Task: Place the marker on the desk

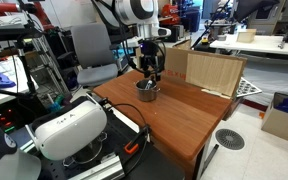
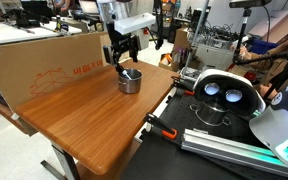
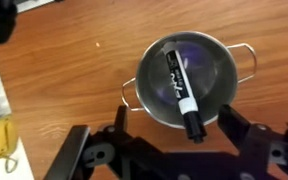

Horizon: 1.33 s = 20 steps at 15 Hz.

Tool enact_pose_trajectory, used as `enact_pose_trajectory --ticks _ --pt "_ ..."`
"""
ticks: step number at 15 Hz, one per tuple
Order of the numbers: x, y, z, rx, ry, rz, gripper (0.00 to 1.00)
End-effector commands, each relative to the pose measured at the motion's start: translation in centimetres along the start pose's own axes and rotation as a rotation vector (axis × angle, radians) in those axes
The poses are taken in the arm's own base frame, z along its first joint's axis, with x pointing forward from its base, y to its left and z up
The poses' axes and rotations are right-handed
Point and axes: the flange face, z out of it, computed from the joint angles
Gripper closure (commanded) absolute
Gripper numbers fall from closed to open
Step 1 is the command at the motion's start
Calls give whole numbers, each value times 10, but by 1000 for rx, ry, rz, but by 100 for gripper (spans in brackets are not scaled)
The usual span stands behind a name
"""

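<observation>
The marker [image 3: 181,92], dark with a white label and a black end, lies slanted inside the small metal cup [image 3: 189,78]. Its black end sticks out over the cup's near rim. The cup stands on the reddish-brown desk [image 3: 64,70]. My gripper [image 3: 176,112] is open, with one finger on each side of the marker's black end and not touching it. In both exterior views the gripper [image 1: 149,72] [image 2: 124,60] hangs just above the cup [image 1: 147,92] [image 2: 130,82] near the back of the desk [image 1: 184,110] [image 2: 94,120]. The marker is small but can be made out there.
A pale plywood board leans on the cardboard along the desk's edge; it is also in an exterior view [image 2: 54,60]. A white headset [image 1: 69,125] [image 2: 219,95] sits beside the desk. An orange clamp [image 2: 159,128] grips the edge of the black robot table. A grey chair [image 1: 94,50] is behind.
</observation>
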Motion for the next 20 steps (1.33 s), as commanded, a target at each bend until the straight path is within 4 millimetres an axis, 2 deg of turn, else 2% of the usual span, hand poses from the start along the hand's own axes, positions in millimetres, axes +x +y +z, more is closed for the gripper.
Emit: enact_pose_trajectory --ticks 1,8,10,11,20 --pt "12 -2 5 -30 2 -8 35" --pt "24 0 7 -31 -3 3 88" --pt "24 -1 5 -25 4 2 99" --pt "23 -2 3 -19 9 0 94" --pt "1 -14 -10 48 9 -29 94"
